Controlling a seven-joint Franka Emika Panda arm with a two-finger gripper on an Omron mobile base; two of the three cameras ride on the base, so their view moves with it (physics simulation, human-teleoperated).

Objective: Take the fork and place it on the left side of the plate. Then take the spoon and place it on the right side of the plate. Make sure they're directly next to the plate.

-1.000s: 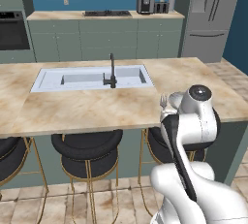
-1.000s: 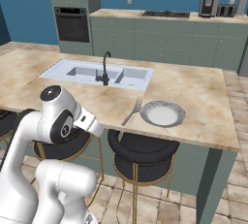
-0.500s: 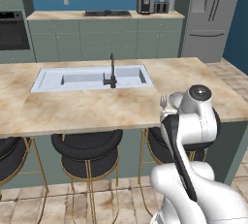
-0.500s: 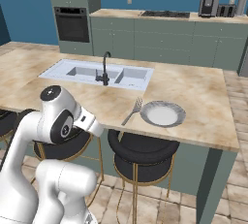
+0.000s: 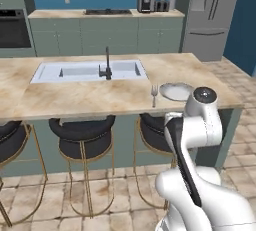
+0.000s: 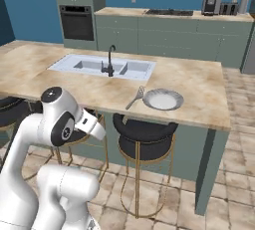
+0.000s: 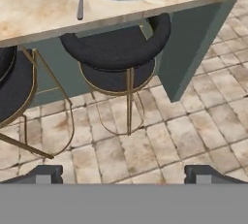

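Fork beside plate, claw wide open w/ nothing in it.
Hand view: gripper (image 7: 124, 172) over tiled floor, stool (image 7: 118, 48) below counter edge; base views add sink (image 6: 102, 67). Fork (image 6: 135, 97) just left of plate (image 6: 163, 99) on marble island counter (image 5: 75, 95).

We are looking at a home kitchen. An island surface (image 5: 75, 97) of pale marbled stone carries a double sink (image 5: 87, 71) with a dark tap (image 5: 106, 65), and black stools (image 5: 81, 132) with brass legs stand along its near side. Against the blue back wall we see teal cabinets (image 5: 105, 35), a cooktop (image 5: 108, 11), a built-in oven (image 5: 14, 29), a steel fridge (image 5: 210, 15) and small appliances (image 5: 146, 1). A plate (image 6: 162, 99) and fork (image 6: 135, 97) lie on the island, and the floor (image 7: 160, 136) is tan tile.
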